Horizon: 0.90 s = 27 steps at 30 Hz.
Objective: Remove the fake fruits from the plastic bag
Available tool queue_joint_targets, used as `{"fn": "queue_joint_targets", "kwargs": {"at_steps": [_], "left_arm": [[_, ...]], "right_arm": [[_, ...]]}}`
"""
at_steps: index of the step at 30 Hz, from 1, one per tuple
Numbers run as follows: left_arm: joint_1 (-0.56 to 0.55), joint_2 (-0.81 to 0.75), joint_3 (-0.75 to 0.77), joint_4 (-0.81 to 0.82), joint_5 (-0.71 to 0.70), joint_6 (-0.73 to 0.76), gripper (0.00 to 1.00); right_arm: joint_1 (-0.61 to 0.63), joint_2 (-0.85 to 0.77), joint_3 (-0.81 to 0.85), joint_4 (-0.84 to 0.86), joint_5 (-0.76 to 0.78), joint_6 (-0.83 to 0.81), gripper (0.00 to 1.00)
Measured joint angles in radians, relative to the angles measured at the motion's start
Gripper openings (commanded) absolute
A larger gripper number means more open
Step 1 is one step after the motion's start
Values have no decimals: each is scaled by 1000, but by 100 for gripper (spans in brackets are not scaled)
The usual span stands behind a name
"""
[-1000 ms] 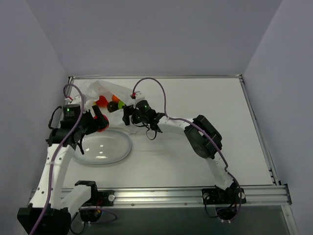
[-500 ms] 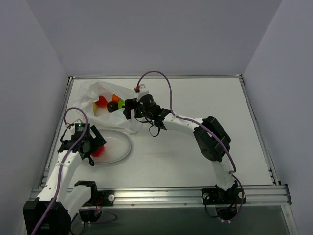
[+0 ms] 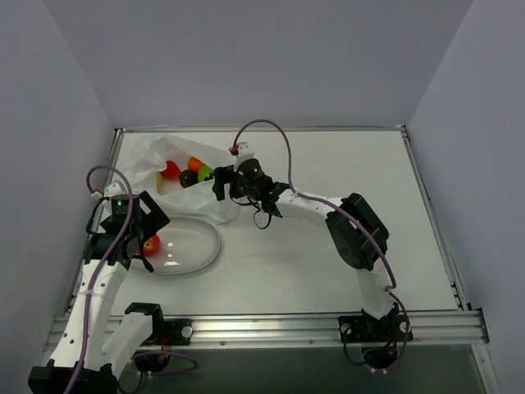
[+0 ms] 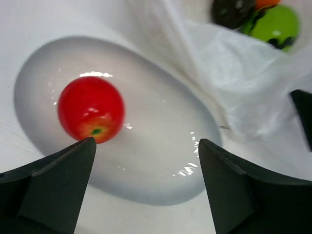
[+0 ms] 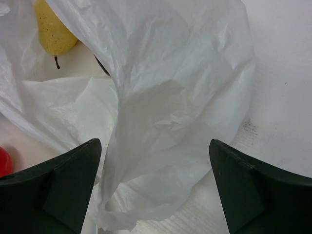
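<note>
Your left gripper (image 3: 141,235) hung over the plate (image 3: 201,250) with its jaws spread wide and nothing between them. In the left wrist view the two dark fingers (image 4: 53,190) framed the plate (image 4: 161,161) from above without touching it. The red apple (image 3: 151,245) lay released in the plate at its 9 o'clock end. Seen from the left wrist, the apple (image 4: 90,108) sat at about 10 o'clock in the dish, clear of both fingers, with its blossom end tipped toward the camera.

The plastic bag (image 3: 148,152) lay at about 10 o'clock on the table (image 3: 344,164), just beyond the plate, its mouth open. An orange (image 3: 195,163), a bright green fruit (image 3: 205,173), a dark fruit (image 3: 188,178) and another red fruit (image 3: 170,171) sat together inside it. From the left wrist you saw the green one (image 4: 278,24) and the dark one (image 4: 231,10) at 1 o'clock, behind a fold of the bag (image 4: 234,73).

Your right gripper (image 3: 220,185) stood at the bag's 3 o'clock side, its jaws also wide apart. In the right wrist view a loose fold of the bag (image 5: 170,97) hung between the fingers (image 5: 58,185), which were not pinching it. A yellow pear (image 5: 51,31) showed at 11 o'clock inside the bag.
</note>
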Motion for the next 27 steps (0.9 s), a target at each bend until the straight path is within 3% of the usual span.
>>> {"fn": "queue_joint_targets", "kwargs": {"at_steps": [3,9,17,27], "left_arm": [[-40,50,115,17,0,5,82],[-120,328,310,93,11,45,79],[-121,764,510,185,85,143,70],[-107,1030,709,261,68,221,66]], "right_arm": [[-1,-8,-13,1,1,-3,85],[-1,-21,-38,10,0,-3,76],[-6,-41,-47,16,-1,-3,70],[-6,-58,-53,26,-10,3,70]]}}
